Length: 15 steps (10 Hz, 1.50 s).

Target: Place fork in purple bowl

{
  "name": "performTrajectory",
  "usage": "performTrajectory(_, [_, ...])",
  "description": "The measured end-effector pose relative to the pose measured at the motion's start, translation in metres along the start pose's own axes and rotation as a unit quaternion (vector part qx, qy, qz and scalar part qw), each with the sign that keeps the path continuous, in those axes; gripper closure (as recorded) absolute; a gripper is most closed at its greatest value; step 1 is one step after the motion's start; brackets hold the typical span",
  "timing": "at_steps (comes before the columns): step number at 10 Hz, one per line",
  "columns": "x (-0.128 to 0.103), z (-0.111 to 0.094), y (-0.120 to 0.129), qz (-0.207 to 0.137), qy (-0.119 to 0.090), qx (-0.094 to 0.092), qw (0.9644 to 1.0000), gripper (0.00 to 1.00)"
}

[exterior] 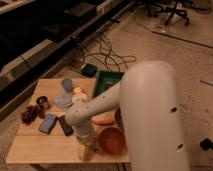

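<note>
Fork cannot be made out among the clutter on the table [35, 150]. Purple bowl [118, 120] sits at the right side, mostly hidden behind the white arm [150, 115], so only 1 dark sliver shows. Orange bowl [111, 141] lies just in front of it, near the front edge. Claw [86, 148] hangs low over the table's front edge, just left of the orange bowl, spread wide and grasping nothing visible. Green tray [106, 82] stands at the back right. Blue sponge [47, 123] and black block [65, 125] lie side by side, left of the claw.
</note>
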Motion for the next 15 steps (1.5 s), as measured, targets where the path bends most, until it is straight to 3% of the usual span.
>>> performTrajectory(2, [-0.002, 0.006, 0.002, -0.006, 0.016, 0.001, 0.9999, 0.28])
performTrajectory(9, [-0.001, 0.000, -0.001, -0.005, 0.016, 0.002, 0.9999, 0.97])
performTrajectory(11, [-0.003, 0.010, 0.000, 0.002, 0.043, 0.001, 0.9991, 1.00])
performTrajectory(15, [-0.002, 0.005, 0.001, 0.001, 0.042, 0.000, 0.9991, 1.00])
